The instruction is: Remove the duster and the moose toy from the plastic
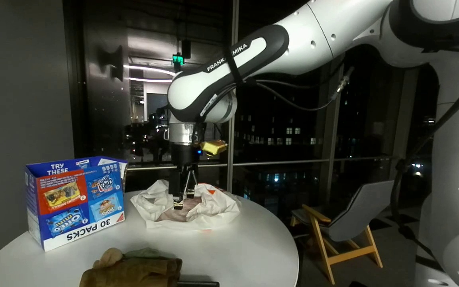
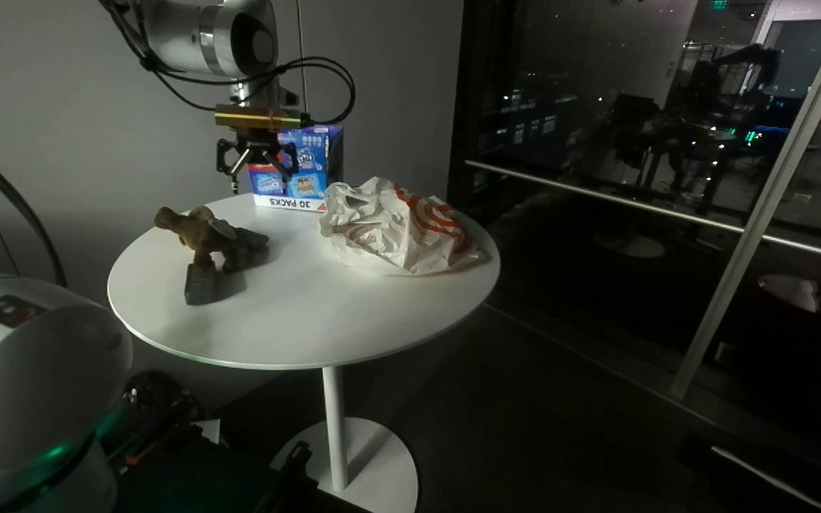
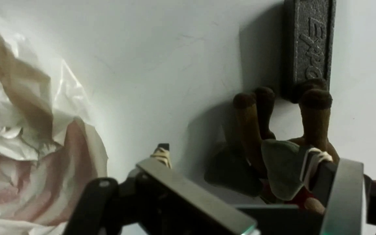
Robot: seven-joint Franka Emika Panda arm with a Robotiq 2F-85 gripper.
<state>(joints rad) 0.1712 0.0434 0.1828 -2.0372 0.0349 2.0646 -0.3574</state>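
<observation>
- Well, gripper [image 2: 259, 184]: hangs above the table [image 2: 289, 313], higher than the plastic bag [image 2: 396, 235] and to the left of it in an exterior view, with fingers [image 3: 163, 155] spread wide apart.
- Moose toy [image 2: 204, 229]: rests on the table, outside the bag and apart from it; appears to the left of the bag in an exterior view and to its right in the wrist view, partly hidden there behind a finger.
- Duster [image 3: 313, 45]: lies on the table, also outside the bag and well apart from it, to its right in the wrist view; bears "Expo" lettering. Shows one end partly covered by the toy's hooves; cannot tell whether touching.
- Bag itself: sprawls crumpled on the table, white with orange-red print.
- Snack box [image 1: 78, 199]: stands on the table near the bag, to its left in both exterior views; carries "30 PACKS" across a blue, red and white front.
- Chair [image 1: 363, 211]: stands well apart from the bag, to its right in an exterior view, with grey back and wooden legs.
</observation>
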